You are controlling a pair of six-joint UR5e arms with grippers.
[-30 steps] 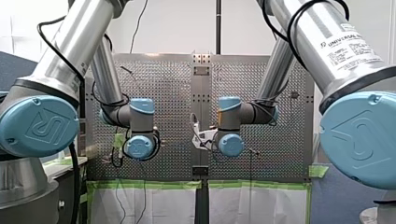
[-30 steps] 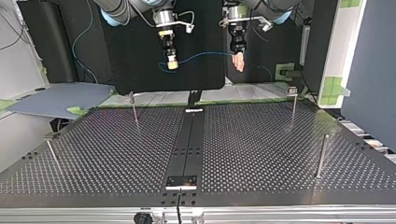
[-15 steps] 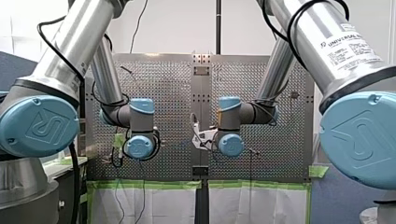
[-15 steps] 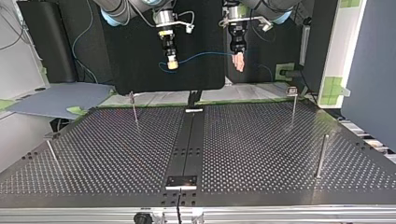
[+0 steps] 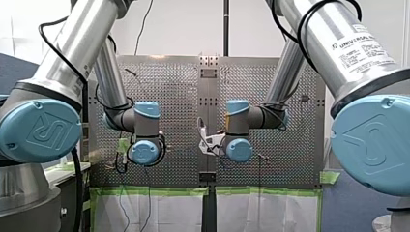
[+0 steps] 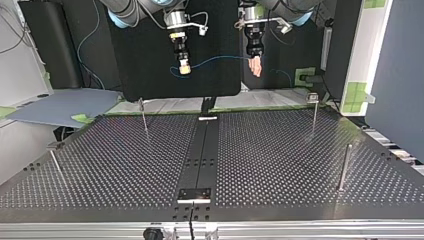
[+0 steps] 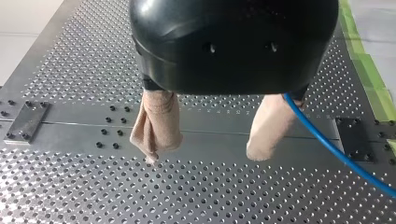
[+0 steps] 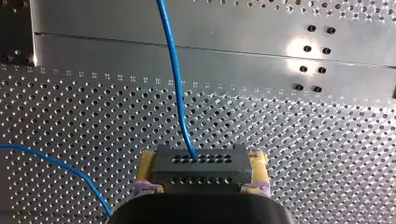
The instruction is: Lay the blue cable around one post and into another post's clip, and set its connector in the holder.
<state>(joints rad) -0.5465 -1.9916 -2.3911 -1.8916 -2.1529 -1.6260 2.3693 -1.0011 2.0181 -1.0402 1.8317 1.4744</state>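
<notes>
No change since earlier: right end effector [image 8: 201,169] tight on connector [image 8: 201,161], left end effector [image 7: 204,154] spread beside blue cable [image 8: 176,79].

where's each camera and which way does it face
front: behind the shoulders, looking over the table; left arm, right arm.
top: across the table, facing the arms; left gripper, right gripper.
left wrist: down at table; own open gripper, blue cable.
right wrist: down at table; own gripper shut on connector.
shared: top and both wrists show the cable.

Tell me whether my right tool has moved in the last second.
No. In the top view my right tool sits just where it was.
</notes>
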